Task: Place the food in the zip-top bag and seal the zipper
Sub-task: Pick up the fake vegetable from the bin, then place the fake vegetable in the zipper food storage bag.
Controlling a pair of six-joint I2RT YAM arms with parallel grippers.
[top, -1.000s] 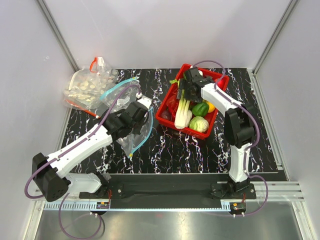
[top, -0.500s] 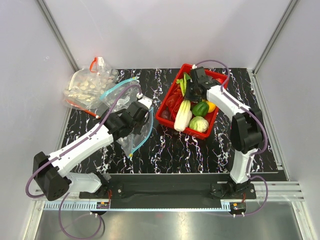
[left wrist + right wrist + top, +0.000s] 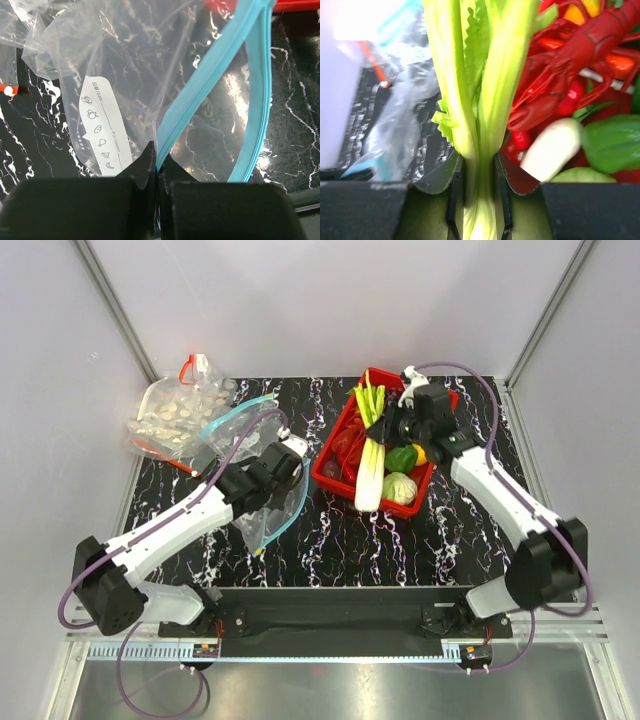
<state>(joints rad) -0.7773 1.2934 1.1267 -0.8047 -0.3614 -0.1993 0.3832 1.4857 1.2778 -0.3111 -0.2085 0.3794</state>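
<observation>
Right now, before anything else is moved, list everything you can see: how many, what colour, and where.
leek: one, white stalk with green leaves, over the basket
green pepper: one, green, in the basket
cabbage-like piece: one, pale green, basket's near corner
yellow piece: one, yellow, in the basket
lobster: one, red, in the basket
white oval piece: one, white, beside the lobster
basket: one, red, table's right half
zip-top bag: one, clear, table's left half
zipper: one, teal-blue, along that bag's open mouth
second bag: one, clear with red strip, far-left corner
table: one, black with white veins
left tool: one, black, pinching the zip-top bag
right tool: one, black, gripping the leek
</observation>
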